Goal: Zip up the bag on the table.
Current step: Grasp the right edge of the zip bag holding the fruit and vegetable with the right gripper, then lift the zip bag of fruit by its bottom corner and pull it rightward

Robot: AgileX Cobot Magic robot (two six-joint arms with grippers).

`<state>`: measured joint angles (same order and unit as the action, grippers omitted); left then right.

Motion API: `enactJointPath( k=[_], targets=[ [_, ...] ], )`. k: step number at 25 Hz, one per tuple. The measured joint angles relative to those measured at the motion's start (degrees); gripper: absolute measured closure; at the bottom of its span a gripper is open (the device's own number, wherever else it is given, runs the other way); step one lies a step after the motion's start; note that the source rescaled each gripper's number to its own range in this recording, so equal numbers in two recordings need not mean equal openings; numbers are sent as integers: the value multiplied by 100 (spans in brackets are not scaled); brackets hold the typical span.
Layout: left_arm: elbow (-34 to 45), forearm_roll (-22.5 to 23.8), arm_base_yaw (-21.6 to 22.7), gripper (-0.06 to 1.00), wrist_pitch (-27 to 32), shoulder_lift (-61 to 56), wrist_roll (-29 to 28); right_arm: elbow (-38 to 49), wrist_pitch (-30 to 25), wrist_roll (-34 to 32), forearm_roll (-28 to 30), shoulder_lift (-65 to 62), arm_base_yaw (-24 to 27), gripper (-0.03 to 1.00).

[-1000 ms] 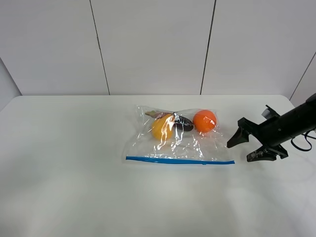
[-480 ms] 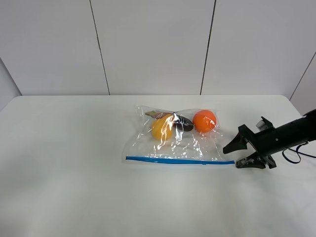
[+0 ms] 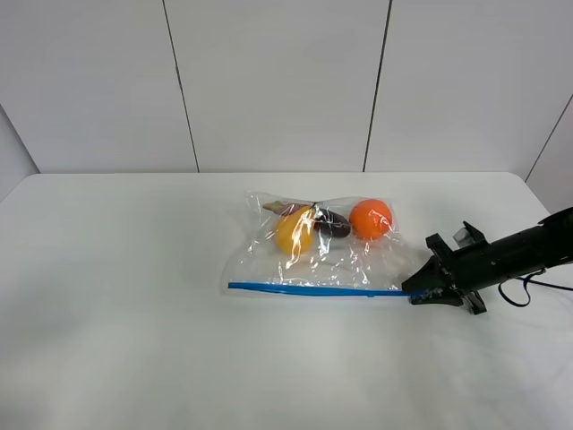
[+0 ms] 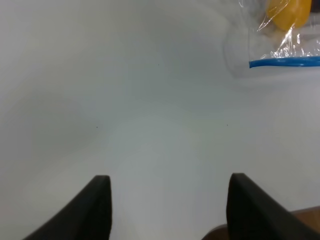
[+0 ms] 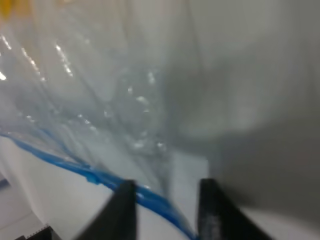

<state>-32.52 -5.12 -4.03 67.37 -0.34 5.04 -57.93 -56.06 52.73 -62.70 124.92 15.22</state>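
Note:
The bag (image 3: 313, 260) lies flat on the white table (image 3: 134, 313), with its blue zipper strip (image 3: 313, 289) along the near edge. A yellow pear (image 3: 294, 231), a dark item (image 3: 333, 224) and an orange ball (image 3: 371, 219) show through it. My right gripper (image 3: 417, 291) is low at the strip's right end. In the right wrist view (image 5: 167, 200) its fingers are narrowed, still apart, with the strip (image 5: 90, 172) running between them. My left gripper (image 4: 167, 200) is open and empty over bare table, far from the bag's left corner (image 4: 285, 50). It does not show in the exterior view.
Grey wall panels (image 3: 277, 81) stand behind the table's far edge. The right arm (image 3: 519, 251) reaches in low from the table's right side. A brown edge (image 4: 305, 220) shows at the corner of the left wrist view.
My right gripper has come down and moved left from beside the bag to the zipper strip's right end, and its fingers have narrowed. The bag has barely shifted.

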Motion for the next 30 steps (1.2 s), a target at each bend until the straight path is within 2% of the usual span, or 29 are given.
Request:
enactJointPath(
  k=[3,5,16,25,30],
  targets=[
    [0,0,0,-5,0,0,0,0,12,11,0,0,0,93],
    [0,0,0,-5,0,0,0,0,6,11,5,0,0,96],
    [0,0,0,-5,0,0,0,0,-143,78,11,-33,0,97],
    [0,0,0,-5,0,0,0,10,-458,78,-8,-916,0,97],
    [0,0,0,-5,0,0,0,13,-672,78,-246,-1298,0,97]
  ],
)
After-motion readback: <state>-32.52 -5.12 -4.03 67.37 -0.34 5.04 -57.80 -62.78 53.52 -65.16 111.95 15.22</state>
